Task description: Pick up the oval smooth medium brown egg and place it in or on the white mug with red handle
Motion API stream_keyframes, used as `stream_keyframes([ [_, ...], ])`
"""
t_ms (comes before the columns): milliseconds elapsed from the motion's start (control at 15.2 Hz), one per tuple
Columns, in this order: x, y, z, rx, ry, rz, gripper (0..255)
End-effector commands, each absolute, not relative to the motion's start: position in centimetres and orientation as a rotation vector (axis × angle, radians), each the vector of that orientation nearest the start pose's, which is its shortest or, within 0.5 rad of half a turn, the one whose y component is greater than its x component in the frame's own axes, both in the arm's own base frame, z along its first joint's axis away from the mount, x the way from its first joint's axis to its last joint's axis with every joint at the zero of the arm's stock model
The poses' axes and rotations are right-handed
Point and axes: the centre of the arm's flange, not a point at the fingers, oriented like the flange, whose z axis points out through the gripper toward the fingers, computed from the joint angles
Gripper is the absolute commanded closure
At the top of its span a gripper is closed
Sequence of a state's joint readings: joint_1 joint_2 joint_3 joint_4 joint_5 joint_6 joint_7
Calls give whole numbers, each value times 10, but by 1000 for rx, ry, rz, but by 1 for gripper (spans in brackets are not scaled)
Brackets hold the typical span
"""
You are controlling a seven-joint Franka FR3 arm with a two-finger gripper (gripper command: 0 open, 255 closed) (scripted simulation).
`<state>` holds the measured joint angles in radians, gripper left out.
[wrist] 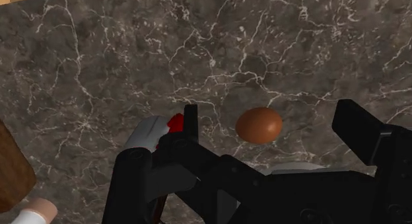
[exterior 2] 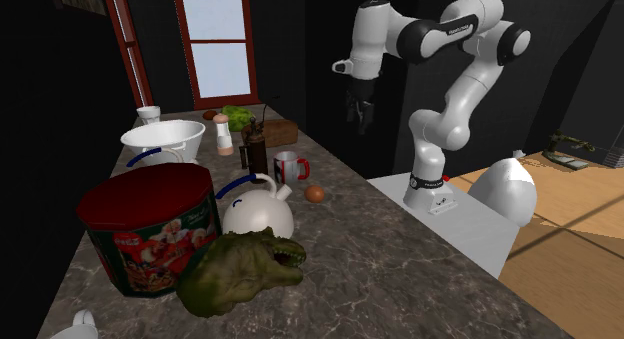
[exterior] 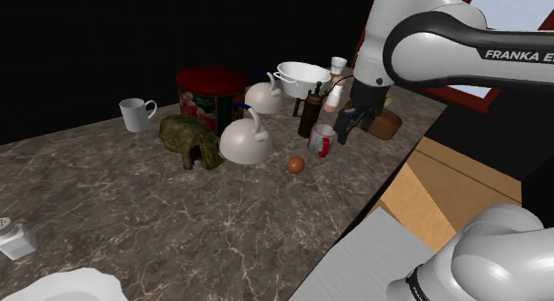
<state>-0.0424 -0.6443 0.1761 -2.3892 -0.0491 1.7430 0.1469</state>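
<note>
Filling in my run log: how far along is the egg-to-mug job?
Nothing is done yet: the brown egg lies on the marble counter beside the white mug with red handle. In hand: the gripper hangs open above the egg, holding nothing. Left: descend, grasp the egg, lift it, set it in the mug.

Rounded white arm (exterior 2: 470,82) with dark joints, white "FRANKA" lettering (exterior: 519,55) on a black band, all-black gripper (exterior 2: 357,125).

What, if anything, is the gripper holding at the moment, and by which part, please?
Nothing is held. The gripper is open in the air, and the brown egg lies on the dark veined counter, untouched by the fingers.
</note>
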Motion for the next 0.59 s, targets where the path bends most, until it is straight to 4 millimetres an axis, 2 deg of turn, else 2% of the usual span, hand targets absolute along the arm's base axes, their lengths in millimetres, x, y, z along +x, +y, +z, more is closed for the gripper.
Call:
stream_keyframes([
  [0, 370, 61, 518, -3297, 136, -23, 0],
  [528, 435, 80, 436, -3296, 403, -41, 0],
])
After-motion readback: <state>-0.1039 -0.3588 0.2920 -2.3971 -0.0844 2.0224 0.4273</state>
